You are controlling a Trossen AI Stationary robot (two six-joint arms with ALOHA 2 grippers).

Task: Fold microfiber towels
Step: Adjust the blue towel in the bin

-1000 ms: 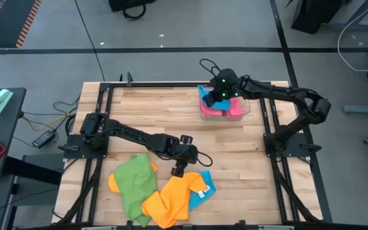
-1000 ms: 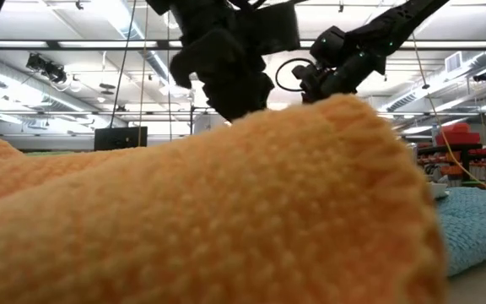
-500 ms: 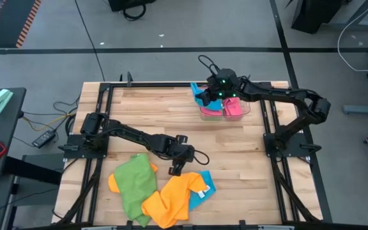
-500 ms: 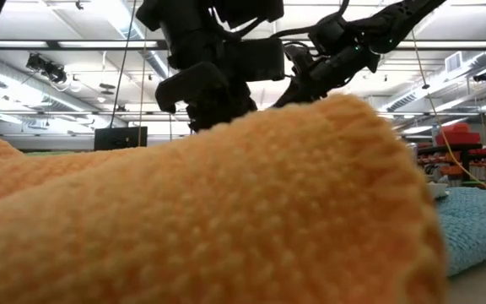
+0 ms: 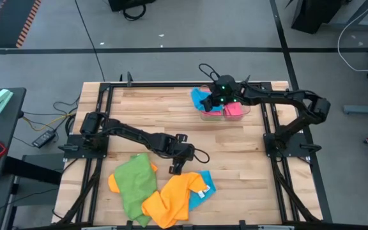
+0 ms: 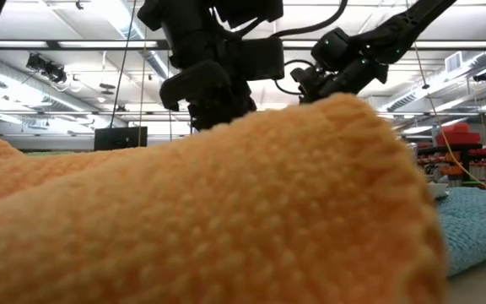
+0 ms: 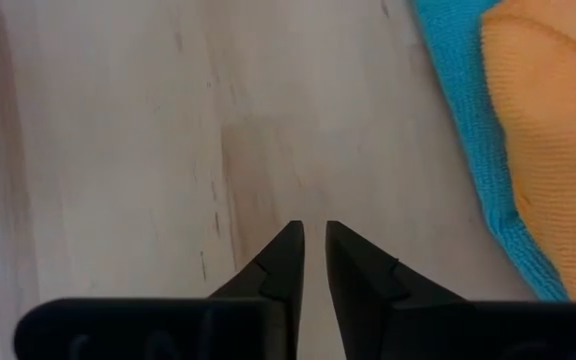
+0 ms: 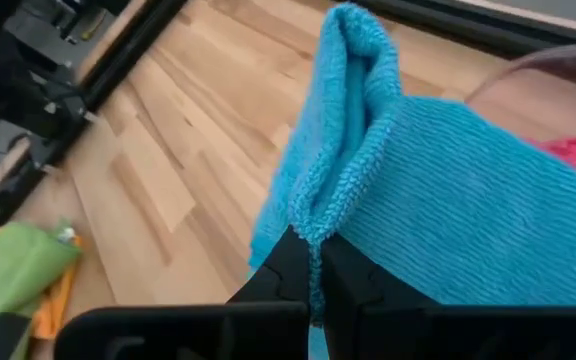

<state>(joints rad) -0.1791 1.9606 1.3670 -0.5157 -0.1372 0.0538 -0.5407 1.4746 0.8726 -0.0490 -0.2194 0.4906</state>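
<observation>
Two hands are in play, and your right hand (image 8: 311,262) is the one working: its fingers are clenched on a fold of the sky-blue microfiber towel (image 8: 448,210), pinching the cloth where its edge doubles over. You hold it there, I judge, so the rest hangs free and can be lowered into the clear plastic tray (image 5: 236,114) at the far right of the table (image 5: 145,108). From above, that blue towel (image 5: 202,99) spills over the tray's left rim toward the bare wood, while a pink microfiber towel (image 5: 233,109) lies inside the tray.

Your left hand (image 7: 313,252) sits low over the wood near the middle of the table, its fingers nearly closed with only a narrow gap and nothing between them. It waits just beside the heap of unfolded cloths at the near edge: a second blue towel (image 7: 473,130) with an orange microfiber towel (image 7: 553,120) on top of it, and farther left a green microfiber towel (image 5: 135,184) over another orange one. That heap lies crumpled and overlapping, so it looks like the pile still to be folded.

The tray is probably where you would put the held towel down.
</observation>
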